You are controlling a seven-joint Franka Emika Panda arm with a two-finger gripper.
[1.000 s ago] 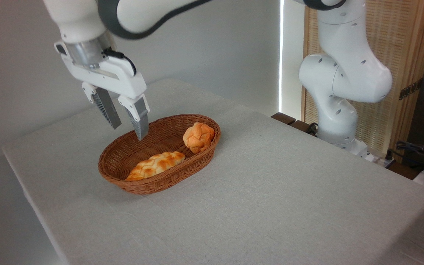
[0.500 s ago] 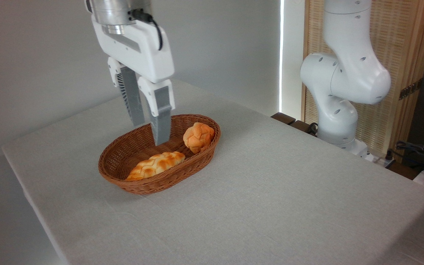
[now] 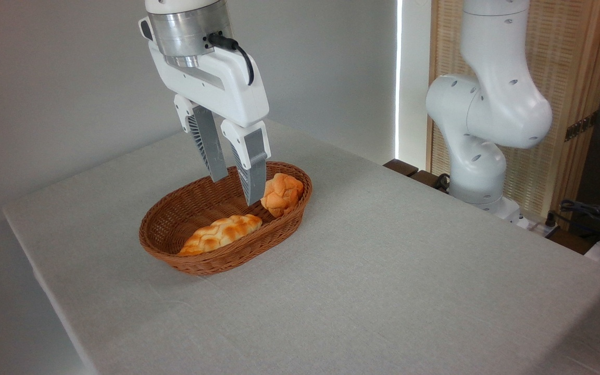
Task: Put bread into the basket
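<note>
1. Right now the pincer (image 3: 235, 190) hangs over the basket (image 3: 196, 263), its two grey ribbed fingers (image 3: 207, 148) pointing down and spread apart with nothing between them, so it is released.
2. Just to the right of the pincer's nearer fingertip sits the bread (image 3: 282, 194), a small round golden-orange knotted bun, resting inside the basket against its far right wall; I cannot tell whether the fingertip and the bun touch.
3. Below the pincer and a little to the left, toward the front, a longer braided loaf (image 3: 220, 233) lies flat on the basket's floor, apart from the fingers.
4. Under the pincer the oval brown wicker basket rests on the surface (image 3: 383, 281), which is covered in pale grey cloth.
5. Well to the right of the pincer stands the white arm base (image 3: 482, 135), at the far right edge of the surface, in front of a slatted wooden screen (image 3: 581, 78).
6. Behind the pincer is a plain grey wall (image 3: 60, 78).
</note>
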